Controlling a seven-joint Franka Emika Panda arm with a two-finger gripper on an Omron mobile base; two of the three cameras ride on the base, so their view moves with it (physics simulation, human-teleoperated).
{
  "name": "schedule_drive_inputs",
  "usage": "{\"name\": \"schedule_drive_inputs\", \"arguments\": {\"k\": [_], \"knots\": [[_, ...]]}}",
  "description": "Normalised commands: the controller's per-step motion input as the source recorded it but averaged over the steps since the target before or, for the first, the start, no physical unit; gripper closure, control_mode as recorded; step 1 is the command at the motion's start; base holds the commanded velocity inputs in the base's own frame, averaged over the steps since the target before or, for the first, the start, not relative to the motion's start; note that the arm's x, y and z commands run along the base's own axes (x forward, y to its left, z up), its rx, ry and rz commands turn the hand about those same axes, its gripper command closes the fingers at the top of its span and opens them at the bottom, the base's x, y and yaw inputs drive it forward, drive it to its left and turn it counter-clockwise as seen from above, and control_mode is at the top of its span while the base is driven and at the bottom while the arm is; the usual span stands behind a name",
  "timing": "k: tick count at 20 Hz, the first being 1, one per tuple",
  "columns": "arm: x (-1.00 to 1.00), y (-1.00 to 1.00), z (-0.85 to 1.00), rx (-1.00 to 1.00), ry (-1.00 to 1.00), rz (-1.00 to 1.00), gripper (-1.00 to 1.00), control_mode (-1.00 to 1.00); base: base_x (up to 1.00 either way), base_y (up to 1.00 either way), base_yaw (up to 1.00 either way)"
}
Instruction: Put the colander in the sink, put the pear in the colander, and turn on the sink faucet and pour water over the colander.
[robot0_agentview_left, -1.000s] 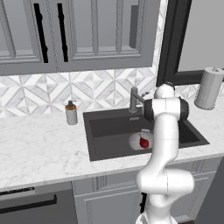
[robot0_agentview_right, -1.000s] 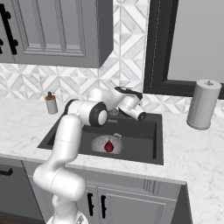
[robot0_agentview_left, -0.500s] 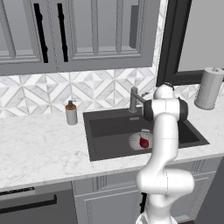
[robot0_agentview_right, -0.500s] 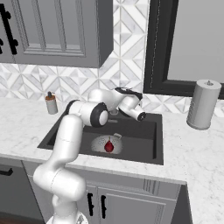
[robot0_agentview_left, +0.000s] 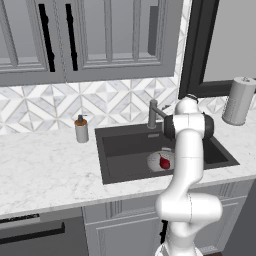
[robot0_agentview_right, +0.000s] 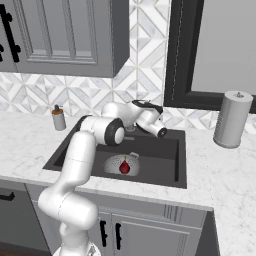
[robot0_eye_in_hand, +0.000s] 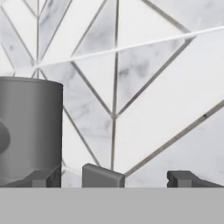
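The round silver-grey perforated metal colander (robot0_agentview_right: 121, 165) sits on the floor of the large rectangular dark charcoal sink (robot0_agentview_right: 165, 160), which is set in the white marble surface (robot0_agentview_left: 45, 172), and the small dark red pear (robot0_agentview_right: 124, 167) lies inside the colander. The end effector (robot0_eye_in_hand: 113, 177) is released, its fingers spread wide and holding nothing, close to the grey metal sink faucet (robot0_agentview_left: 153, 114) at the back of the basin, facing the patterned tile wall (robot0_eye_in_hand: 144, 78); the faucet's upright post stands just left of the fingertips in the hand view.
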Motion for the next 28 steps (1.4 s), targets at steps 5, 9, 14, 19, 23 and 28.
{"name": "schedule_drive_inputs", "arguments": {"k": [5, 9, 14, 19, 23, 28], "knots": [[0.03, 0.0, 0.0, 0.0, 0.0, 0.0, 1.0, -1.0, 0.0, 0.0, 0.0], [0.0, -0.02, -0.04, 0.01, 0.0, -0.03, 1.0, -1.0, 0.0, 0.0, 0.0], [0.0, -0.23, -0.07, 0.01, 0.0, -0.05, 1.0, -1.0, 0.0, 0.0, 0.0], [0.0, -0.44, -0.09, 0.0, 0.01, -0.08, 1.0, -1.0, 0.0, 0.0, 0.0], [0.0, -0.57, -0.1, 0.0, 0.02, -0.09, 1.0, -1.0, 0.0, 0.0, 0.0], [0.0, -0.62, -0.08, 0.0, 0.02, -0.09, 1.0, -1.0, 0.0, 0.0, 0.0]]}}
